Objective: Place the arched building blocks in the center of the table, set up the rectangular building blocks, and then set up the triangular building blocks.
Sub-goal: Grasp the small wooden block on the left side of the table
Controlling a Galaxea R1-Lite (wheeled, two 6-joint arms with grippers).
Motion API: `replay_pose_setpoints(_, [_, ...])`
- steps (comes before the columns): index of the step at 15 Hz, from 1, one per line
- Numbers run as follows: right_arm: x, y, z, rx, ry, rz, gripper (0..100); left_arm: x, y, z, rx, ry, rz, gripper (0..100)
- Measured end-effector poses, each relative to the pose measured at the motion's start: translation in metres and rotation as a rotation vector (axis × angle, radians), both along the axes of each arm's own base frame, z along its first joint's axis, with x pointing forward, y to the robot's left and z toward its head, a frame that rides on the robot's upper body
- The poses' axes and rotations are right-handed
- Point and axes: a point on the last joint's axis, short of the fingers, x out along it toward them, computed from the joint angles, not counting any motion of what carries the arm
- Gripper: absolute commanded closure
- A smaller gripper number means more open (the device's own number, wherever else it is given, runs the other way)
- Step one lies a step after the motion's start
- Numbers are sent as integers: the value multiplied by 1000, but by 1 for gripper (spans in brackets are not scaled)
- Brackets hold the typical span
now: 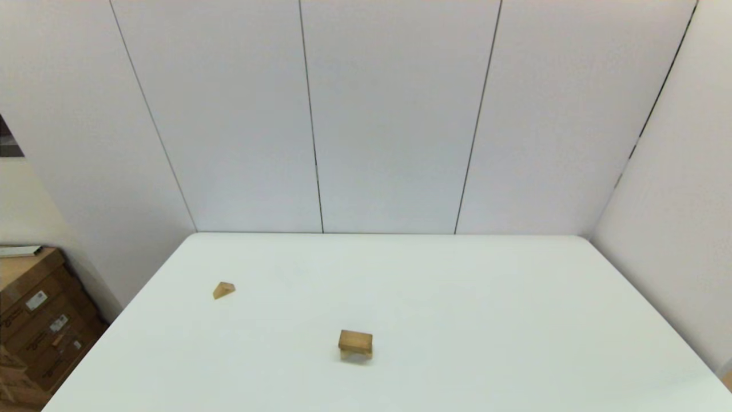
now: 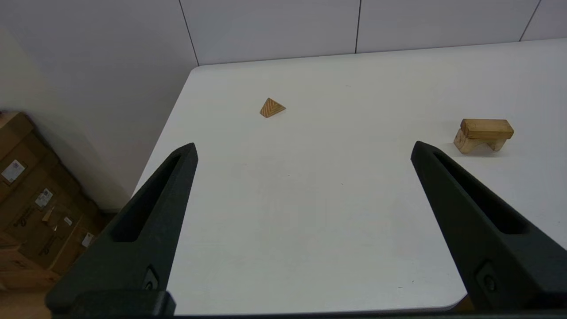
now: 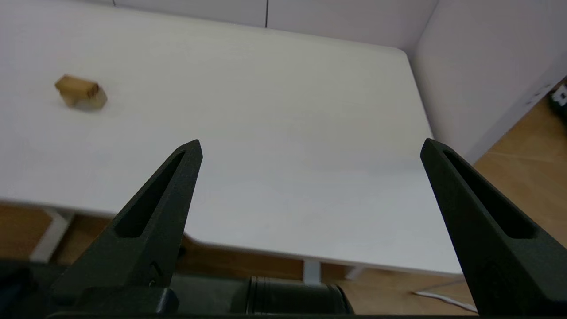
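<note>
The arched block (image 1: pixel 355 355) stands on its two legs on the white table (image 1: pixel 457 297), near the front middle. The darker rectangular slab (image 1: pixel 355 340) lies flat on top of it. The same stack shows in the left wrist view, slab (image 2: pixel 486 129) over arch (image 2: pixel 468 142), and in the right wrist view, slab (image 3: pixel 74 84) over arch (image 3: pixel 95 100). The small triangular wedge (image 1: pixel 223 290) lies alone at the left (image 2: pixel 271 107). My left gripper (image 2: pixel 304 146) is open above the table's near left edge, holding nothing. My right gripper (image 3: pixel 312 142) is open off the near right edge. Neither arm shows in the head view.
Stacked cardboard boxes (image 1: pixel 34 320) stand on the floor beyond the table's left edge (image 2: pixel 26 199). White wall panels close the back and the right side. A wooden floor (image 3: pixel 522 146) shows beside the table's right edge.
</note>
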Motion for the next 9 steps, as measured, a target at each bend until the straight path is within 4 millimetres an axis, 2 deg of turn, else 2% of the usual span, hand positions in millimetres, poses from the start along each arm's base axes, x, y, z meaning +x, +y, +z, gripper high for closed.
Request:
replay_pose_setpoints(2, [15, 0, -16, 88, -60, -10, 0, 0, 0, 0, 0, 0, 1, 0])
replay_pose_setpoints(5, [38, 1, -50, 91, -32, 0, 0, 0, 0, 0, 0, 0, 0, 0])
replay_pose_setpoints(9, [57, 1, -72, 21, -102, 5, 0, 0, 0, 0, 0, 0, 0, 0])
